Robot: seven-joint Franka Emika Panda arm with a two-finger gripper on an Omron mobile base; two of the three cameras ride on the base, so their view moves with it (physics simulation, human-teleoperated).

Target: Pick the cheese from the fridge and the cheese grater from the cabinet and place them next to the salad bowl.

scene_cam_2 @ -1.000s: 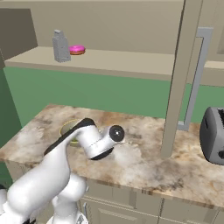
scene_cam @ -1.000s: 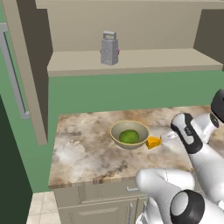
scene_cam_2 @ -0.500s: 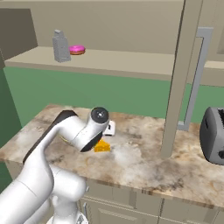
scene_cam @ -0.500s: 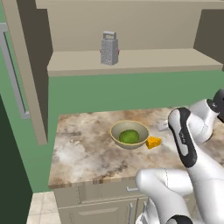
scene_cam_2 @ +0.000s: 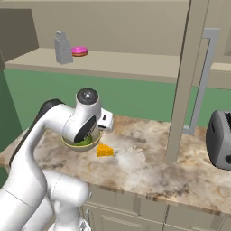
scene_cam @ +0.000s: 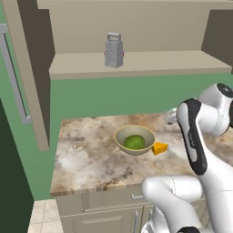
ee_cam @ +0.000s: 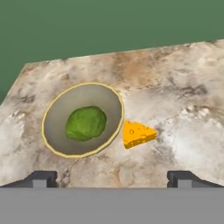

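Note:
The orange-yellow cheese (ee_cam: 138,134) lies on the marble counter, right beside the tan salad bowl (ee_cam: 57,127) with its green lump. Both also appear in the left base view, cheese (scene_cam: 159,148) and bowl (scene_cam: 120,142), and in the right base view, cheese (scene_cam_2: 105,150) and bowl (scene_cam_2: 79,145), the bowl half hidden there behind my arm. My gripper (ee_cam: 112,177) hangs open above and in front of them, holding nothing. The grey cheese grater (scene_cam: 113,50) (scene_cam_2: 62,47) stands upright on the open cabinet's shelf (scene_cam: 150,63). A dark tall panel (scene_cam: 9,182) at the far left may be the fridge.
The cabinet's doors stand open: one at the left (scene_cam: 27,77), one at the right (scene_cam_2: 185,81) with a grey bar handle (scene_cam_2: 200,81). A pink disc (scene_cam_2: 80,51) lies on the shelf by the grater. A dark grey toaster (scene_cam_2: 219,140) stands at the counter's right end.
My arm has lifted and folded back from the cheese, raising the open hand above the counter. The cheese stays beside the bowl.

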